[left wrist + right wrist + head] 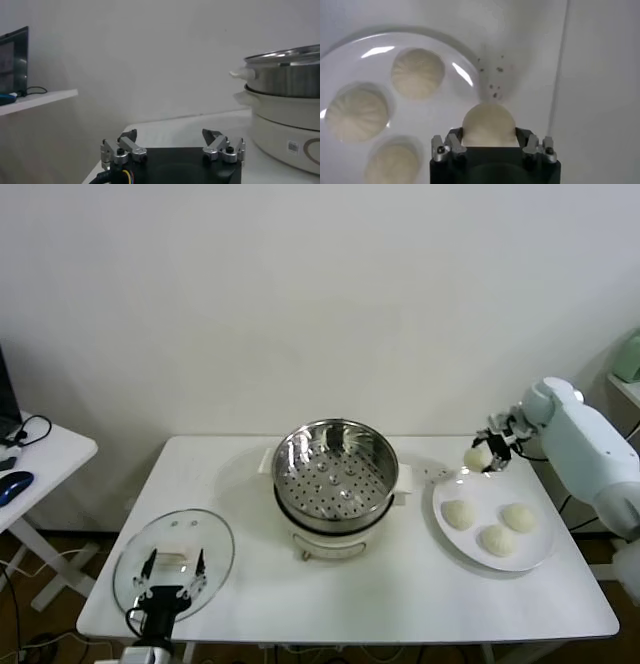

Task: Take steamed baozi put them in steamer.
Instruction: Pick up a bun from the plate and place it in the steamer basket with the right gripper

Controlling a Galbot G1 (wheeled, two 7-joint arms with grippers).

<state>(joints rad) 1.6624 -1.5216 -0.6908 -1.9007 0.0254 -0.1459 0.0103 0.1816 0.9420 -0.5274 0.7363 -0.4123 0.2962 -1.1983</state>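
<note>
My right gripper (483,457) is shut on one cream-white baozi (488,125) and holds it in the air above the far left rim of the white plate (542,550). Three more baozi (458,514) (518,517) (498,539) lie on that plate. The shiny steel steamer (336,474) stands at the table's centre on its white base, its perforated tray bare. My left gripper (171,570) hangs open low at the table's front left, over the glass lid (212,539). In the left wrist view the open left gripper (172,137) faces the bare wall, with the steamer (285,75) at the right edge.
The flat glass lid lies at the front left of the white table (400,599). A side desk (45,454) with a blue mouse and cables stands to the left. A mint-green object (628,354) sits at the far right edge.
</note>
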